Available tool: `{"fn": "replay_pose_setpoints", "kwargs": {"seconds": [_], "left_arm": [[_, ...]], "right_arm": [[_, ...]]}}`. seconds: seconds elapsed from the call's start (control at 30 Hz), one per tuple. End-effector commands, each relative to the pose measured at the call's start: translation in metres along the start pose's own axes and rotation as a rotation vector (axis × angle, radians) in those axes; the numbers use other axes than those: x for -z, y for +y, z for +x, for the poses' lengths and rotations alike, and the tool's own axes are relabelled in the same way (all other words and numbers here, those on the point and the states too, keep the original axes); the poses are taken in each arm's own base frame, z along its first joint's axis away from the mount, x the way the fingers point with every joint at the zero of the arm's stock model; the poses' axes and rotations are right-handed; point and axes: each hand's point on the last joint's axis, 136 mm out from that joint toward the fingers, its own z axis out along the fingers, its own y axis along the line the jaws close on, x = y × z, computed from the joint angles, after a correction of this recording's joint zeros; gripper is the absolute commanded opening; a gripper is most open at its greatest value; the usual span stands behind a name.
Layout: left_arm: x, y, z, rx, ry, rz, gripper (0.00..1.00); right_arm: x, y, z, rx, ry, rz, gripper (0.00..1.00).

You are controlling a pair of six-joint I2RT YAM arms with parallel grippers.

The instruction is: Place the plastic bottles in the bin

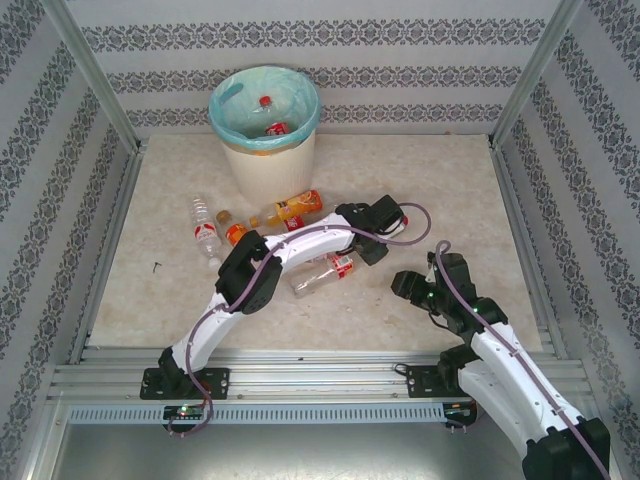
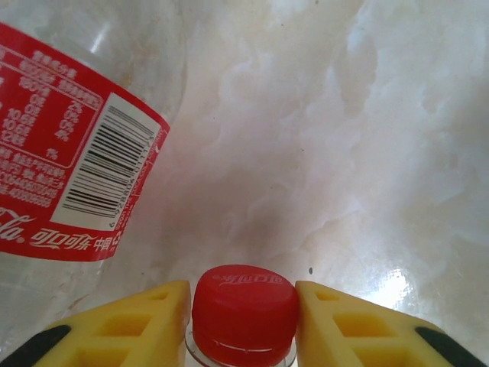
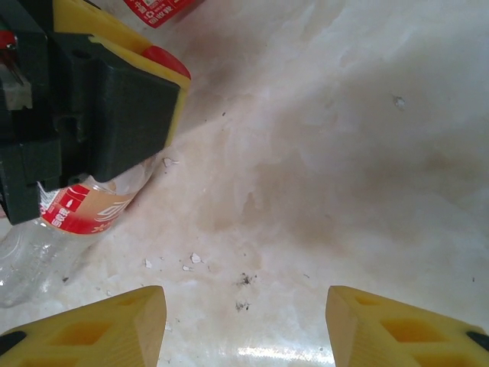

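Note:
In the left wrist view my left gripper (image 2: 244,313) has both yellow fingers pressed against the red cap of a clear plastic bottle (image 2: 244,306). A second bottle with a red label and barcode (image 2: 72,176) lies just beyond, upper left. From above, the left gripper (image 1: 368,248) is low over the table beside a red-labelled bottle (image 1: 322,275). The right gripper (image 1: 407,285) stands open to its right; its fingers (image 3: 84,332) hang over bare tabletop. More bottles lie near the bin (image 1: 264,150): an orange one (image 1: 298,207) and a clear one (image 1: 205,230). Bottles also lie inside the bin.
The right wrist view has the left gripper's black and yellow body (image 3: 99,107) close at upper left, over a red-labelled bottle (image 3: 80,214). A small orange-capped piece (image 1: 236,234) lies left of the left arm. Patterned walls and metal posts (image 1: 525,75) enclose the table.

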Motion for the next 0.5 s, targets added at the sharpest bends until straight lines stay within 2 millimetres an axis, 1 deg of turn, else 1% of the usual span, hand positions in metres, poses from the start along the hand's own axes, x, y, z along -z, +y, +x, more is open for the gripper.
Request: {"fn": "replay_pose_setpoints", "kwargs": {"seconds": [0.0,0.17,0.3,0.47], "left_arm": [[0.003,-0.011,0.002,-0.042,0.022,0.016,0.48],[-0.008,-0.014,0.011,-0.064,0.064,-0.001,0.47],[-0.010,-0.018,0.011,-0.077,0.070,-0.001,0.46],[-0.014,-0.018,0.014,-0.081,0.085,-0.004,0.45]], "right_arm": [[0.004,0.010,-0.008,0.029,-0.024,-0.021,0.59],[0.003,0.013,-0.007,0.020,-0.016,-0.030,0.59],[0.003,0.017,-0.006,0.040,-0.016,-0.025,0.59],[0.002,0.017,-0.005,0.050,-0.018,-0.018,0.59]]}}
